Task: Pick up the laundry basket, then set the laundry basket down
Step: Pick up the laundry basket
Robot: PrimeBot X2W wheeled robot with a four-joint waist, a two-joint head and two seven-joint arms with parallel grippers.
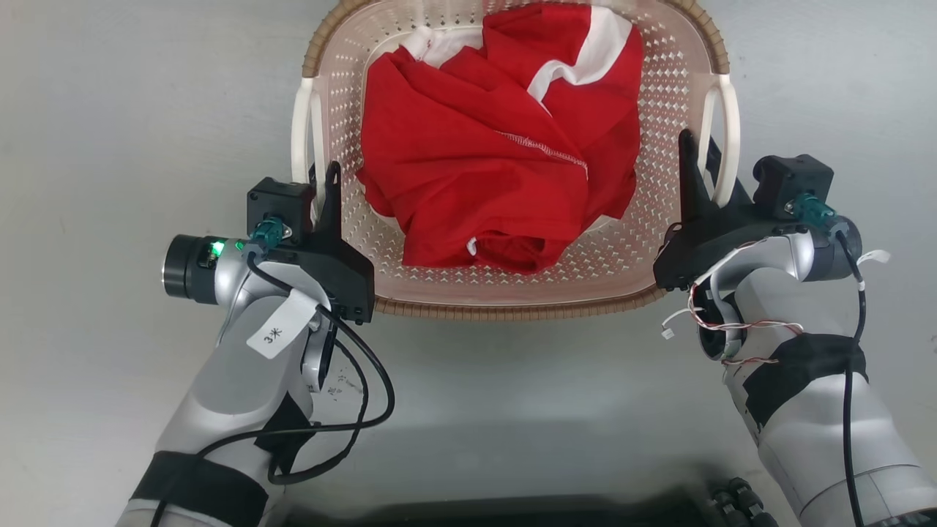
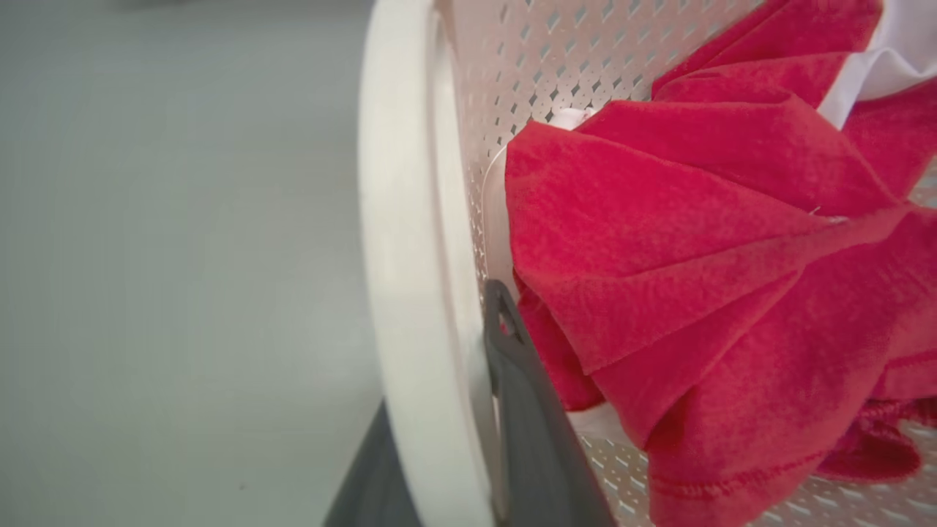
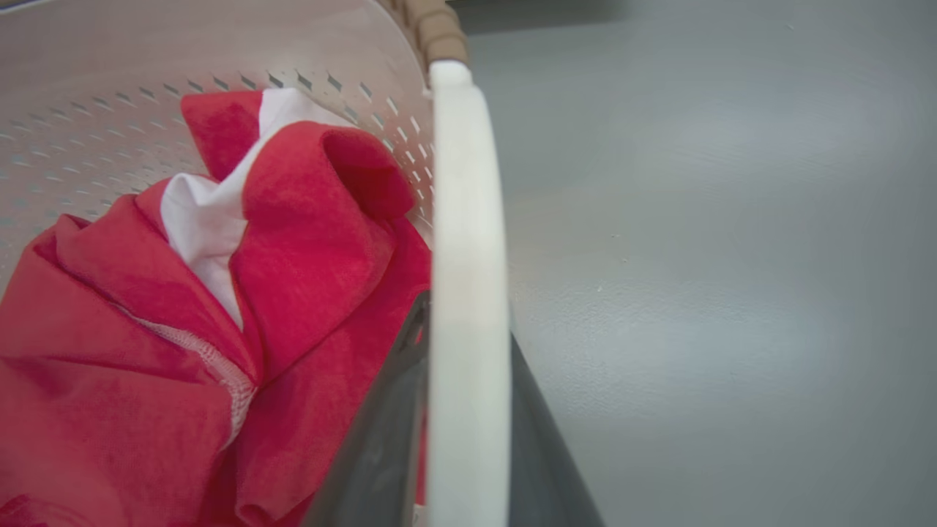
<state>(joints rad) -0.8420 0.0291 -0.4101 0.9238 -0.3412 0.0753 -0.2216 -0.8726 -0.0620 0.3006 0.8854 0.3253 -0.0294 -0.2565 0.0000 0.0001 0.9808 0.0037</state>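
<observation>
The laundry basket [image 1: 439,282] sits at the middle of the head view, over a plain grey floor [image 1: 110,146]. From this angle it is hard to say whether its base rests on that floor or hangs just clear of it. It is a cream basket with small holes through its walls and a brown woven-look rim [image 1: 512,311] along the edge nearest the robot. A crumpled red garment [image 1: 476,161] with a white panel [image 1: 600,44] lies inside and covers most of the bottom. The left gripper [image 1: 322,179] is at the basket's left side, closed around the white left handle [image 1: 299,139]. In the left wrist view one dark finger [image 2: 527,439] lies against the inner face of that handle, just beside the red cloth. The other finger [image 2: 370,476] shows below the handle's outer edge. The right gripper [image 1: 701,157] is at the basket's right side, clamped on the white right handle [image 1: 730,124]. In the right wrist view the handle runs straight up between the two fingers. One finger [image 3: 381,454] is on the cloth side and the other [image 3: 545,461] on the floor side, both touching the handle. Both forearms reach in from the near side of the basket, one at each end of its near rim.
</observation>
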